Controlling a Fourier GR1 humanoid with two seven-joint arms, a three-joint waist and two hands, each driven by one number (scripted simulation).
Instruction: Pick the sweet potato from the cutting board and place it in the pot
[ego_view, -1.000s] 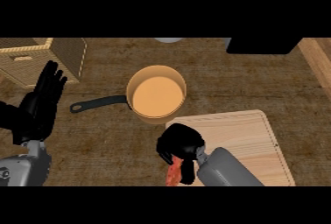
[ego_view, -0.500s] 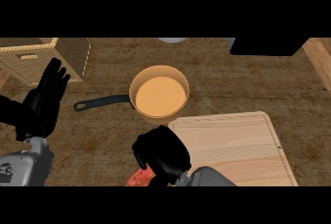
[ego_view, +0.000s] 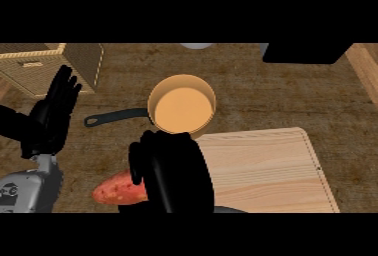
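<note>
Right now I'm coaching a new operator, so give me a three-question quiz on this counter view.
1. True or false: the sweet potato lies inside the pot.
2. Which robot hand holds the sweet potato? A) left B) right
3. Fill in: the pot's handle points toward the ___ robot hand.

Key: 1 false, it is off the cutting board, in the right robot hand; 2 B; 3 left, open and resting at the view's left edge.
</note>
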